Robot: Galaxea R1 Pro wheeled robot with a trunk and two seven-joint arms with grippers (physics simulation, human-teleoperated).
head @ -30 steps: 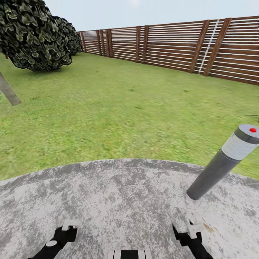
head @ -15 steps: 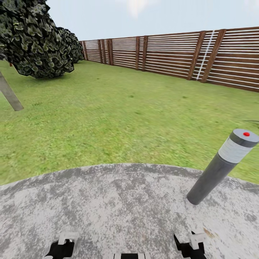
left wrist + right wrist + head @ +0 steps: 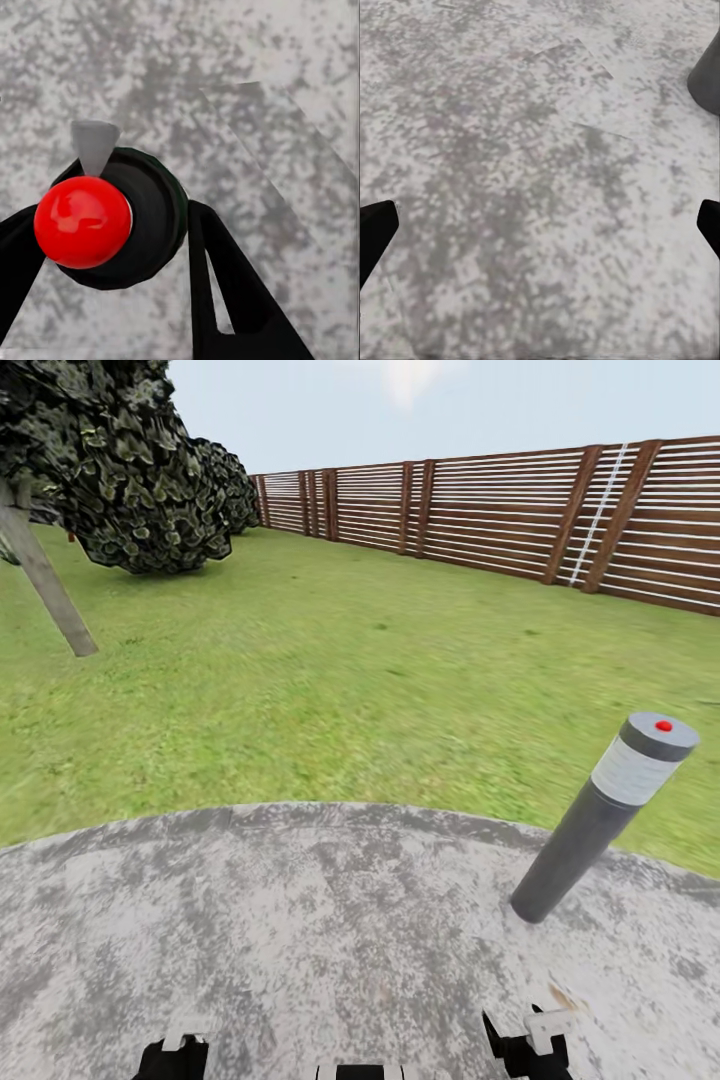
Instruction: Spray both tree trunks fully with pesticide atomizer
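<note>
Mottled rough stone slab (image 3: 300,920), matt grey bollard (image 3: 590,825), slatted wooden fence (image 3: 500,515), glossy red atomizer cap (image 3: 81,222)

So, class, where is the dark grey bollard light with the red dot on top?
In the head view, the dark grey bollard light stands right of centre on the mottled grey paving slab, near its edge with the grass.

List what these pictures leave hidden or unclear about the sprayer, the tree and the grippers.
- Sprayer, left wrist view: seen end-on between the left gripper fingers; its body is hidden behind its red knob.
- Tree trunk, head view: its top is lost in leaves.
- Right gripper, right wrist view: only the fingertips show at the edges.
</note>
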